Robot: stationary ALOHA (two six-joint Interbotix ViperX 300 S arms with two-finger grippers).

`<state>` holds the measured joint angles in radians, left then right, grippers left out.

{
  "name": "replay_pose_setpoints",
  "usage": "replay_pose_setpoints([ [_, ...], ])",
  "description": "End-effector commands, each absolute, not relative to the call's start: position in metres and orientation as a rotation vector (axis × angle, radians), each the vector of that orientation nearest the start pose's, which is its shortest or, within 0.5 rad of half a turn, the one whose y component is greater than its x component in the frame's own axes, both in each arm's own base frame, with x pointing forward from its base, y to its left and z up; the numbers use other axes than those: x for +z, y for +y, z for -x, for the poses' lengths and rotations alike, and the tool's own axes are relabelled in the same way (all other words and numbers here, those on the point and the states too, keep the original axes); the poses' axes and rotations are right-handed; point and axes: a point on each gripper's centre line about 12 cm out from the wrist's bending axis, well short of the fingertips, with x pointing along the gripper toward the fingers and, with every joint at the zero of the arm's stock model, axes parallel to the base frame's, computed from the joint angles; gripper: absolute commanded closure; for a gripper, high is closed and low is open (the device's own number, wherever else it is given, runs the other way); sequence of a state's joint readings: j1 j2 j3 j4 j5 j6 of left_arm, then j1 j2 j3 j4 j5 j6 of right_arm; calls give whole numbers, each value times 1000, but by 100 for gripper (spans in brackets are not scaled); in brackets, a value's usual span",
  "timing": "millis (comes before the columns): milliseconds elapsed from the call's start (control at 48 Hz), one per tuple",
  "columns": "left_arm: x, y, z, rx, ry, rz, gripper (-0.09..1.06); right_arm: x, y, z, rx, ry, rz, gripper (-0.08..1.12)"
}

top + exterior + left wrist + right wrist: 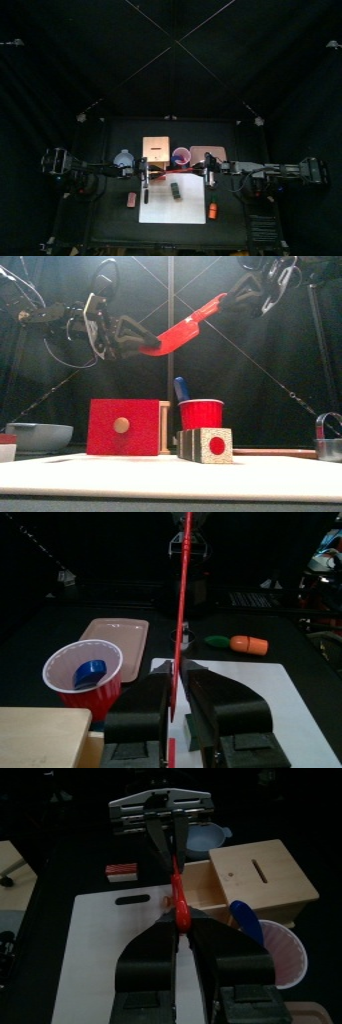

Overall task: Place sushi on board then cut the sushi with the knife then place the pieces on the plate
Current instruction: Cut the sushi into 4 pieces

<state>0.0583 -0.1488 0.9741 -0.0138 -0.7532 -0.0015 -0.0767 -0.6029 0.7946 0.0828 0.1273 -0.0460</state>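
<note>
Sushi on white board | red knife aloft | left gripper clamps blade | right gripper seemingly clamps handle

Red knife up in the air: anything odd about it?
Both grippers clamp the red knife at once, left gripper on one end, right gripper on the other, tilted high above the sushi; it looks like a handover.
</note>
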Motion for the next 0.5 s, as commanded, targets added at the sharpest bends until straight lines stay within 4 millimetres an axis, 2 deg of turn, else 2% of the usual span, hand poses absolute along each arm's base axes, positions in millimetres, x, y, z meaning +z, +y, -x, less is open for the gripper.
replay_pose_setpoints([
  [21,214,22,-332,71,38,14,52,318,-20,-287,-71,301,-64,56],
  [125,216,11,-322,36,34,6,52,301,-19,-290,-72,362,-120,56],
  [312,229,-24,-305,-84,34,-7,53,273,-19,-293,-80,439,-162,56],
  [417,243,-25,-296,-88,37,-8,54,270,-18,-294,-79,444,-162,56],
  [500,243,-24,-291,-86,66,-11,54,271,-16,-295,-74,437,-161,56],
])
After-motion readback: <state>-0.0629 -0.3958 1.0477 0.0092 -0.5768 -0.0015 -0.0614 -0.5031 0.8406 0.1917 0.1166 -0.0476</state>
